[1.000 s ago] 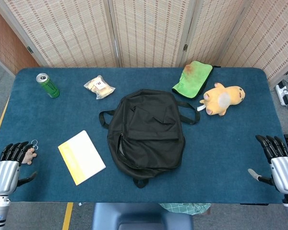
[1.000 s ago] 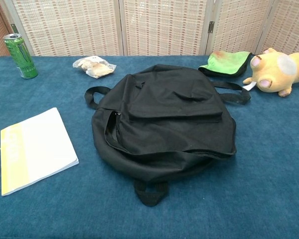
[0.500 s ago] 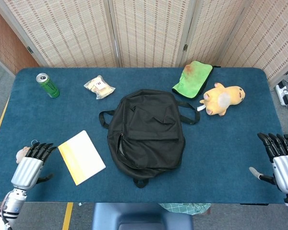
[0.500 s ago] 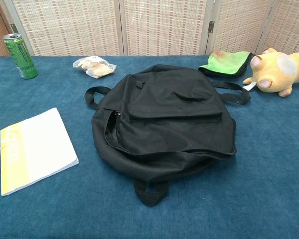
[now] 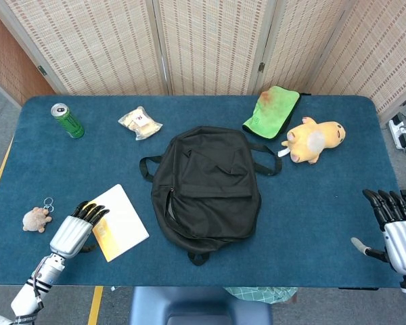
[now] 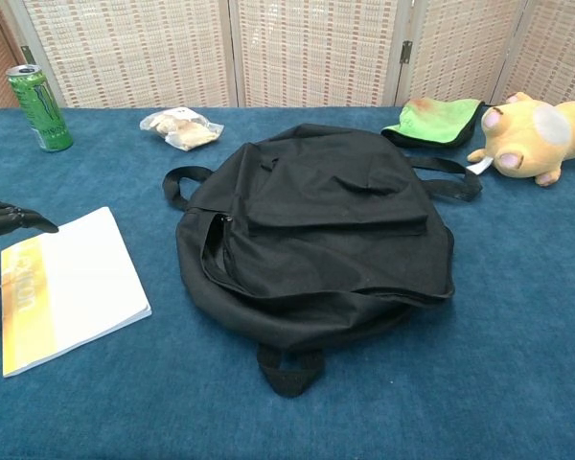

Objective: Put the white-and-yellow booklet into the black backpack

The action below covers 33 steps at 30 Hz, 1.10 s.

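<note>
Head view: left hand [image 5: 76, 227], fingers extended and empty, reaches over the yellow edge of the booklet [image 5: 122, 220], lying flat left of the backpack [image 5: 206, 186]. Right hand [image 5: 394, 227] spread, empty, at the table's right edge.

Chest view: left fingertips [image 6: 10, 217] just above the booklet's [image 6: 77, 283] far corner.

The left robot hand [image 5: 74, 230] reaches forward from the near left corner, fingers [image 6: 10, 218] extended and slightly apart, holding nothing. The right robot hand [image 5: 396, 233] stays raised at the right edge, fingers spread, empty.
</note>
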Available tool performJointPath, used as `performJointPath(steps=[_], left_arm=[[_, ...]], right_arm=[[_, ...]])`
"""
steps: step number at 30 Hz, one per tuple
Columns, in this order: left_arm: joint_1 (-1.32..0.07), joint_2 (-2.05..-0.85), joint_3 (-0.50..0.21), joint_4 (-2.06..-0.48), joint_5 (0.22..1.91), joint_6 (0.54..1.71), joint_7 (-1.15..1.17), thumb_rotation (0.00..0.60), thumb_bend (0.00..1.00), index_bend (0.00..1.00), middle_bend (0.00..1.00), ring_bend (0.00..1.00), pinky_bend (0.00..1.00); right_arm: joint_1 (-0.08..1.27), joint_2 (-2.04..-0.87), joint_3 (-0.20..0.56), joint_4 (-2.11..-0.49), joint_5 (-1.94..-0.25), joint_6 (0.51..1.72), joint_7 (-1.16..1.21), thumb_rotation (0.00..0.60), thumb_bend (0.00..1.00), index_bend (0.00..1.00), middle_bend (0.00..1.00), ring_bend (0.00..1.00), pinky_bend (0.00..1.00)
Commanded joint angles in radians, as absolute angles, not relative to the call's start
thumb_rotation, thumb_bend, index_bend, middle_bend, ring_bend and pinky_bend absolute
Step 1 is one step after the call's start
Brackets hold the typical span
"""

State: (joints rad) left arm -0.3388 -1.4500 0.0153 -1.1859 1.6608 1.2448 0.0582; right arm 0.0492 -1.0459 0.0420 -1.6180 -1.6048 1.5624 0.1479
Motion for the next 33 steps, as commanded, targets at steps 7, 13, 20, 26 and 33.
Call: performJointPath(steps=[7, 13, 20, 26, 33], left_arm=[[-0.345, -1.47, 0.026, -1.134, 1.635, 1.228, 0.04, 0.6, 0.06, 0.18, 0.2, 0.17, 0.15], [-0.354, -1.486, 0.033, -1.111, 1.627, 1.215, 0.019, 0.6, 0.06, 0.18, 0.2, 0.17, 0.15], [-0.369, -1.495, 0.034, -1.099, 1.62, 1.2, 0.013, 0.6, 0.06, 0.18, 0.2, 0.17, 0.15], [-0.385, -1.508, 0.033, -1.082, 1.607, 1.174, -0.004, 0.6, 0.06, 0.18, 0.2, 0.17, 0.15], [-0.394, -1.529, 0.037, -1.058, 1.613, 1.186, -0.096, 0.6, 0.06, 0.2, 0.2, 0.18, 0.15]], right_arm=[[0.054, -1.05, 0.042, -1.624, -1.606, 1.556, 0.138, 0.6, 0.19, 0.09, 0.15, 0.08, 0.05], [0.051, -1.05, 0.042, -1.627, -1.602, 1.558, 0.133, 0.6, 0.19, 0.09, 0.15, 0.09, 0.05], [0.05, -1.051, 0.041, -1.628, -1.601, 1.558, 0.129, 0.6, 0.19, 0.09, 0.15, 0.09, 0.05], [0.051, -1.052, 0.042, -1.628, -1.6, 1.556, 0.127, 0.6, 0.19, 0.09, 0.15, 0.09, 0.05], [0.05, -1.056, 0.043, -1.626, -1.599, 1.558, 0.123, 0.6, 0.19, 0.09, 0.15, 0.1, 0.05]])
